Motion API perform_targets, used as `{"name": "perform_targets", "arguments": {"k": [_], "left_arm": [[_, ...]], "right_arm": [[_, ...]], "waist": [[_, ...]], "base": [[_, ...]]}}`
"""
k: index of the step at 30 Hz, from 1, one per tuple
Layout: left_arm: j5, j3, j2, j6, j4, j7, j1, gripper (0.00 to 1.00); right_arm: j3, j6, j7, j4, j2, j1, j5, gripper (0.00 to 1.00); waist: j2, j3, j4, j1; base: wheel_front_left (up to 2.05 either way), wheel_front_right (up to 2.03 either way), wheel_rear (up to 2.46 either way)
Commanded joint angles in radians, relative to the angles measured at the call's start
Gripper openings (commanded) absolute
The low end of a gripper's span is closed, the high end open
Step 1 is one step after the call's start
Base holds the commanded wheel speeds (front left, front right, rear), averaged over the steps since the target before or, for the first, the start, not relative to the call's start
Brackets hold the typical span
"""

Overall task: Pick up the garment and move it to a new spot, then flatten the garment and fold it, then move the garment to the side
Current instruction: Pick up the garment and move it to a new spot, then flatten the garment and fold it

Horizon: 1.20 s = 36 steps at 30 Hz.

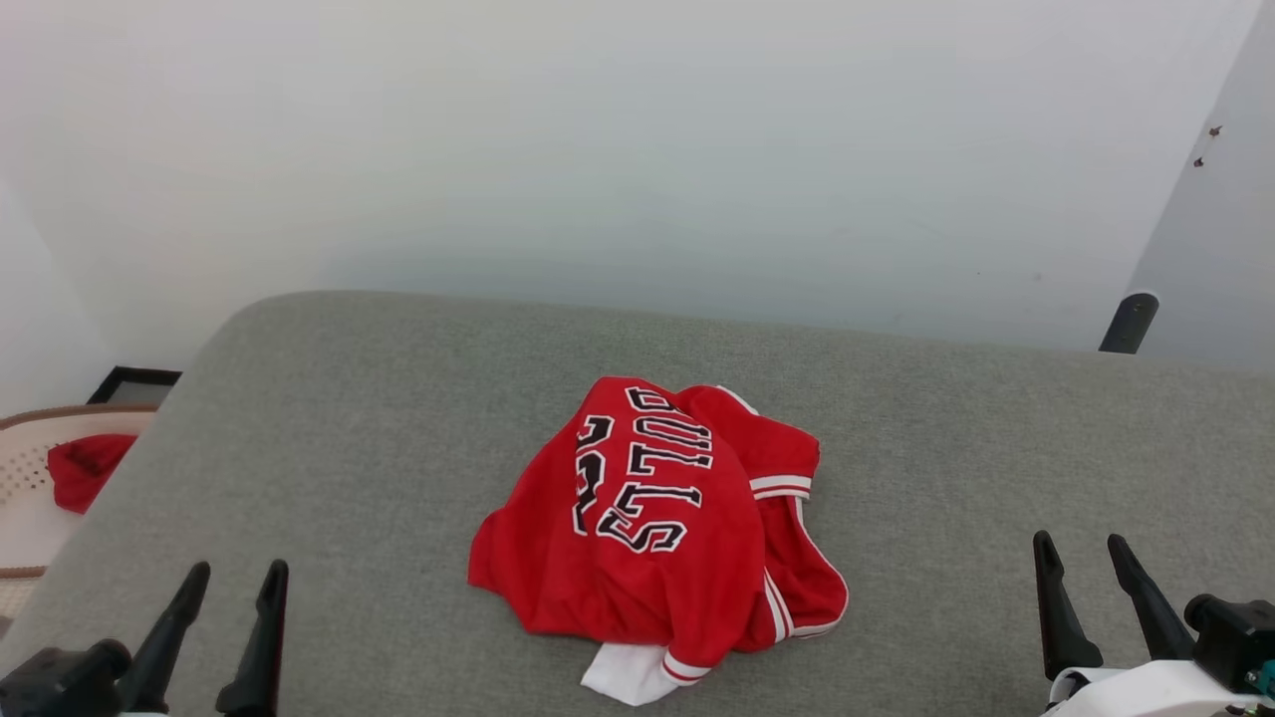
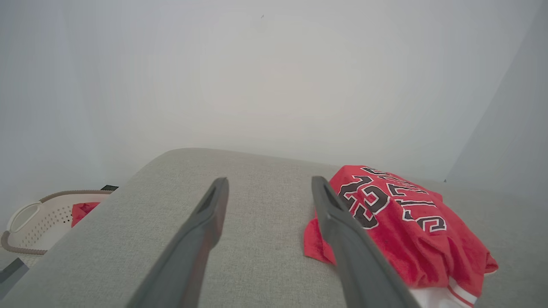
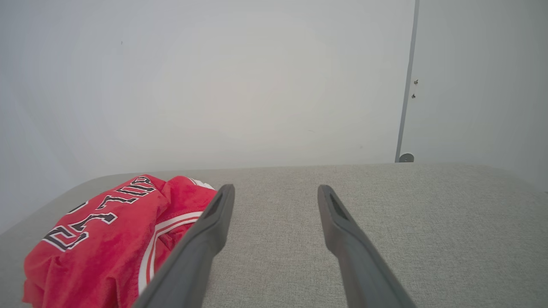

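Looks like the pickup hasn't started: garment [image 1: 647, 538] lies crumpled mid table [image 1: 349, 418], left gripper [image 1: 239, 570] off at its 9 o'clock, right gripper [image 1: 1079, 541] at 3, both wide and empty. Next move needs one reaching in to pinch a fold

Low left in the head view: left gripper [image 1: 241, 573], two long dark fingers pointing up and away, leaning slightly right, tips spread apart. Black wrist block [image 1: 60, 679] sits at their base.

Low right: right gripper [image 1: 1079, 546], fingers leaning slightly left, spread about as wide. Pale forearm casing [image 1: 1146, 692] lies under it at the frame edge.

Wrist views: the left fingers [image 2: 201, 231] and the right fingers [image 3: 207, 239] rise from the bottom edge, straight, tips well apart. Both grippers are empty.
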Motion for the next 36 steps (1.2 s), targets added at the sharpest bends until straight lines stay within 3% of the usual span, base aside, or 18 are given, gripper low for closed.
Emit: {"name": "perform_targets", "arguments": {"k": [1, 9, 17, 29, 36], "left_arm": [[0.008, 0.008, -0.006, -0.007, -0.001, -0.005, 0.013, 1.00], [-0.010, 0.051, -0.020, 0.011, -0.014, -0.007, 0.023, 1.00], [-0.009, 0.054, -0.043, 0.017, -0.018, -0.008, 0.025, 1.00], [0.020, -0.020, -0.082, 0.006, -0.009, 0.008, -0.015, 1.00], [0.032, -0.034, -0.130, 0.002, -0.017, -0.001, -0.034, 1.00]], "right_arm": [[-0.001, 0.000, -0.002, -0.002, 0.002, 0.014, 0.001, 1.00], [0.015, 0.000, 0.024, -0.004, 0.002, -0.006, -0.008, 1.00], [0.043, 0.000, 0.108, -0.003, 0.001, -0.056, -0.051, 1.00], [0.055, 0.000, 0.249, 0.048, -0.065, -0.148, -0.040, 1.00], [0.086, 0.000, 0.364, 0.099, -0.135, -0.270, -0.035, 1.00]], "waist": [[0.0000, 0.000, 0.004, 0.0000], [0.0000, 0.008, 0.034, 0.0000], [0.0000, 0.016, 0.123, 0.0000], [0.0000, 0.036, 0.283, 0.0000], [0.0000, 0.116, 0.327, 0.0000]], "base": [[0.00, 0.00, 0.00], [0.00, 0.00, 0.00], [0.00, 0.00, 0.00], [0.00, 0.00, 0.00], [0.00, 0.00, 0.00]]}}
